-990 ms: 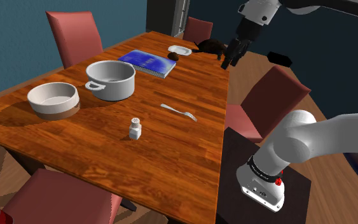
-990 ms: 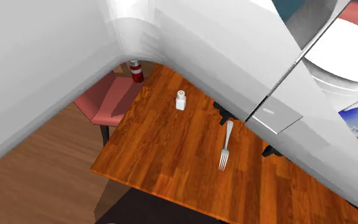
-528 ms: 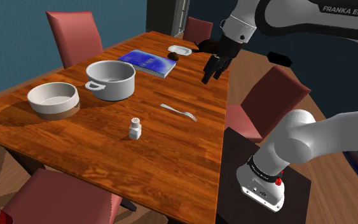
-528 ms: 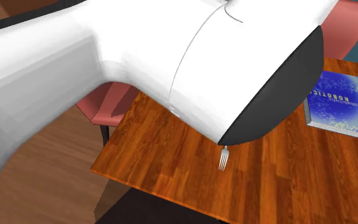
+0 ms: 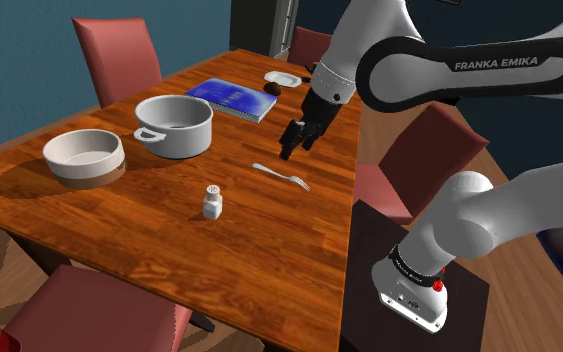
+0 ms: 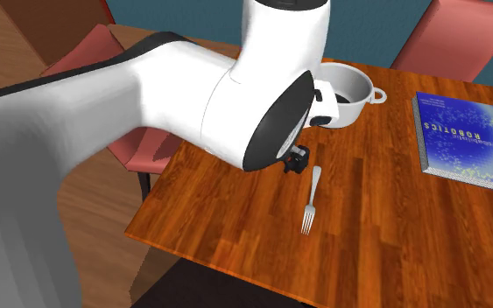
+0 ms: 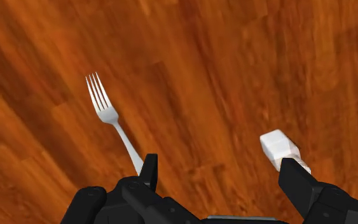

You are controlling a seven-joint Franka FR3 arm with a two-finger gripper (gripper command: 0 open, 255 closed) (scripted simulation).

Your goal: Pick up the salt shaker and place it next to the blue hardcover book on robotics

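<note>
On the reddish-brown wooden surface (image 5: 119,220), the small white salt shaker (image 5: 212,202) stands upright, well apart from the blue hardcover book (image 5: 234,98) farther back. Right of the shaker lies a silver metal fork (image 5: 281,176). Above the fork hangs the all-black gripper (image 5: 291,150), its fingers (image 7: 149,172) spread and holding nothing.

White arm (image 5: 439,72) arched forward, gripper (image 5: 293,146) fingers apart

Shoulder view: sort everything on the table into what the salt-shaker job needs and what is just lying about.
Needed: salt shaker; blue robotics book; the jaws, standing open above the table.
Lying about: fork; pot; wide bowl; small white dish.
</note>
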